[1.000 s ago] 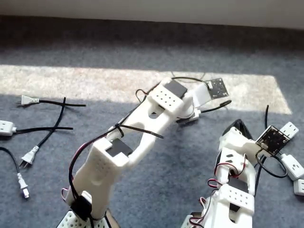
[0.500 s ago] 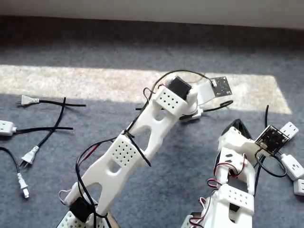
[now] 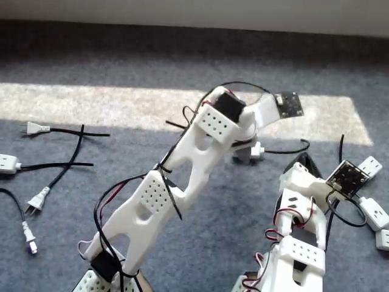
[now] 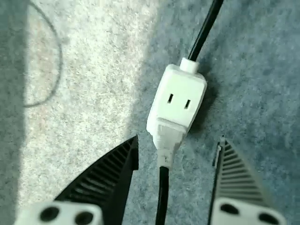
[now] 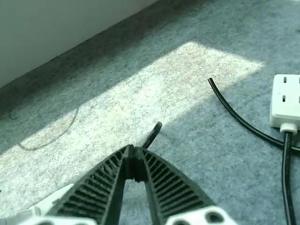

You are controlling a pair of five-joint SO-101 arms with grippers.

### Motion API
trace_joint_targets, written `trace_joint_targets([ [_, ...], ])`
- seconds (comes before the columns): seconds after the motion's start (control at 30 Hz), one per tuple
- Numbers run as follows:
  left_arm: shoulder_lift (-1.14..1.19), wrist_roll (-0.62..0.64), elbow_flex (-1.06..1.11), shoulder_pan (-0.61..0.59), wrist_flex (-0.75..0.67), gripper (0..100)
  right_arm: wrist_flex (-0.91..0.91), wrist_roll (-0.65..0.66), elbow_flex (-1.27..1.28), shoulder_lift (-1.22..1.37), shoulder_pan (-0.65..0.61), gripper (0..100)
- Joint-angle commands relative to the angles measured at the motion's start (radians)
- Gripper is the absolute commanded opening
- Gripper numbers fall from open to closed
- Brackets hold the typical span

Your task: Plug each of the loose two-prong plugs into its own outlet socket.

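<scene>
1. Left arm has swung over since a second ago. Its forearm rolled and the wrist end shifted a bit farther right, so the white outlet socket (image 3: 253, 151) under it shows more in the high view. Right arm hasn't budged.
2. Left gripper (image 4: 177, 142) is spread wide and has hold of nothing. It hangs over that socket with one black ribbed finger (image 4: 117, 166) out to each side, neither touching it.
3. The socket lies flat on the grey carpet (image 3: 200, 243), right where the sunlit strip (image 3: 121, 106) meets the shade. Its two slots face up, and a black cord runs off its far end. At the end toward the gripper, a white plug (image 4: 165, 140) on its own black cord looks pushed in.
4. Right gripper (image 5: 134, 149) is closed tight, fingers pressed together with nothing between them, just above the carpet. A white socket block (image 5: 286, 105) with a cord sits well off to one side of it.
5. Loose two-prong plugs are all at the opposite side of the carpet in the high view, well apart from both arms: far plug (image 3: 30, 128), middle plug (image 3: 35, 202), near plug (image 3: 28, 236). Their black cords cross each other.
6. One more edge socket (image 3: 7, 163) sits among those cords, and a cluster of white sockets (image 3: 375, 213) lies just beside the right arm.
</scene>
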Motion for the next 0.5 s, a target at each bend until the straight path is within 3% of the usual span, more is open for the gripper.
trace_joint_targets([
  [0.0, -0.252, -0.008, -0.018, -0.004, 0.005, 27, -0.015, -0.005, -0.002, -0.005, -0.012, 0.9],
  [0.23, -0.57, 0.063, -0.018, -0.048, 0.005, 26, -0.015, -0.005, -0.004, -0.002, -0.012, 1.0],
  [0.37, -0.753, 0.218, -0.012, -0.108, 0.005, 26, -0.008, -0.006, -0.008, 0.002, -0.012, 2.3],
  [0.47, -0.874, 0.358, -0.008, -0.173, 0.008, 26, -0.007, -0.011, -0.008, 0.004, -0.016, 9.9],
])
